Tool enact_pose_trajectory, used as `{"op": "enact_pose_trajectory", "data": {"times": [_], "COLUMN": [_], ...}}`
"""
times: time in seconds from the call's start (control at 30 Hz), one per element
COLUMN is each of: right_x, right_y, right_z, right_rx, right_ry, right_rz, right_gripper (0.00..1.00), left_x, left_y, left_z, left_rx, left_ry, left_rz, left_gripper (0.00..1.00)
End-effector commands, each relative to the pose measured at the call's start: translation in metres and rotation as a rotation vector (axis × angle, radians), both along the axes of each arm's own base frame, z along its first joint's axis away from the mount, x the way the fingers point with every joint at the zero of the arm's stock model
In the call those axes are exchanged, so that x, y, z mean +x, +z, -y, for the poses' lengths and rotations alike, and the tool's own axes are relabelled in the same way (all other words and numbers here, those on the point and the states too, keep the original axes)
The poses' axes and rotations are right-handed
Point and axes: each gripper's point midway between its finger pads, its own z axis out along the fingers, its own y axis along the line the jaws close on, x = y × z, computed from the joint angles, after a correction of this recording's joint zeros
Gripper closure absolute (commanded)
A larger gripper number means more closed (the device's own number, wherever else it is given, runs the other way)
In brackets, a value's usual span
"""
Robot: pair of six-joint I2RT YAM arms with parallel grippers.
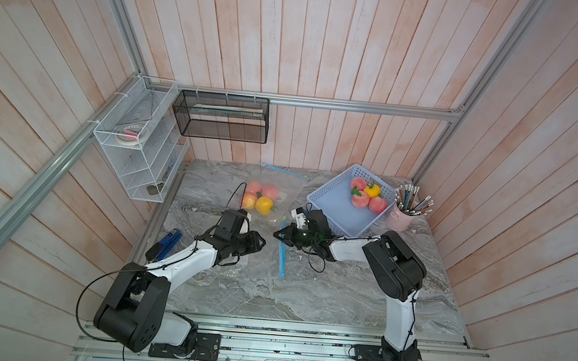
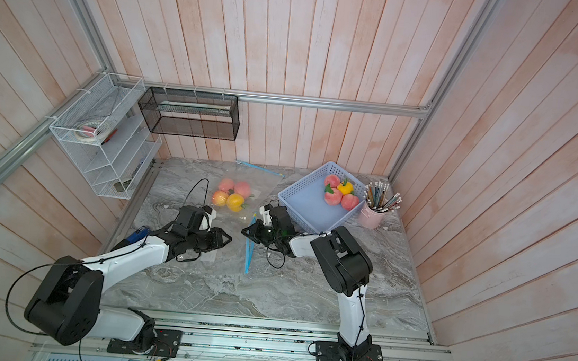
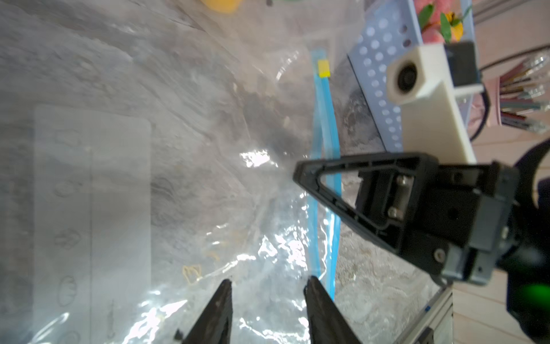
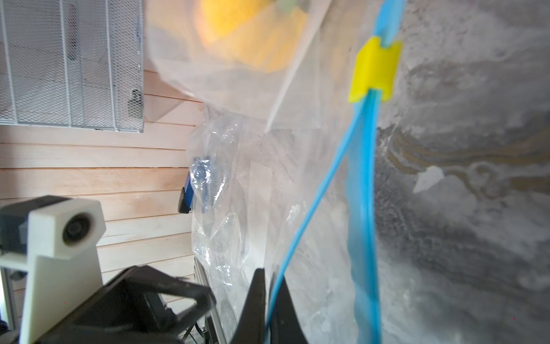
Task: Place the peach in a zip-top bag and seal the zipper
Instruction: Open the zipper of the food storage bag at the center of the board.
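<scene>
The right gripper (image 4: pixel 269 275) pinches one lip of the blue zipper (image 1: pixel 282 260), which runs front-to-back; the left gripper (image 3: pixel 269 281), spread, sits just beside it; the peaches (image 1: pixel 360 199) lie beyond the zipper, nearer the right arm.

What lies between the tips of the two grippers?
Only crinkled clear film of the zip-top bag; the left wrist view shows it between the open left gripper and the right gripper, shut on its blue zipper.

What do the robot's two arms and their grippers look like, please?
Both the left arm and the right arm have white link shells with bulky black joint housings, and thin black cables loop loosely alongside. The left gripper and right gripper carry black, triangular, ribbed fingers tapering to points. Each wrist bears a cream block-shaped camera mount.
</scene>
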Motion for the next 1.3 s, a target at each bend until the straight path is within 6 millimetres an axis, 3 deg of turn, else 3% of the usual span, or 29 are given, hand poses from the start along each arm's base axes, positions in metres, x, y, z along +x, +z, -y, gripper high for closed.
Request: {"op": "enact_pose_trajectory", "data": {"times": [0.0,0.1,0.23,0.47,0.77,1.0,1.27], "right_x": [0.0,-0.002,-0.005,-0.011,-0.015,-0.017,-0.017], "right_y": [0.028,0.03,0.029,0.024,0.023,0.021,0.019], "right_z": [-0.001,-0.001,-0.004,-0.012,-0.02,-0.024,-0.022], "right_rx": [0.082,0.083,0.063,0.045,0.032,0.034,0.015], "right_ry": [-0.045,-0.059,-0.057,-0.04,-0.034,-0.024,-0.024], "right_rz": [-0.013,-0.02,-0.011,-0.012,-0.007,-0.015,-0.01], "right_gripper": [1.0,1.0,1.0,1.0,1.0,1.0,1.0], "left_x": [-0.022,-0.035,-0.036,-0.02,-0.006,0.003,0.002], "left_y": [-0.004,-0.004,-0.008,-0.008,-0.024,-0.031,-0.041], "left_z": [0.015,0.033,0.043,0.041,0.035,0.038,0.038], "left_rx": [0.007,0.006,0.024,0.058,0.153,0.184,0.2], "left_ry": [-0.057,-0.109,-0.112,-0.04,0.023,0.026,0.018], "left_rz": [0.002,0.026,0.03,0.056,0.058,0.072,0.05], "left_gripper": [0.5,0.42,0.32,0.24,0.23,0.32,0.6]}}
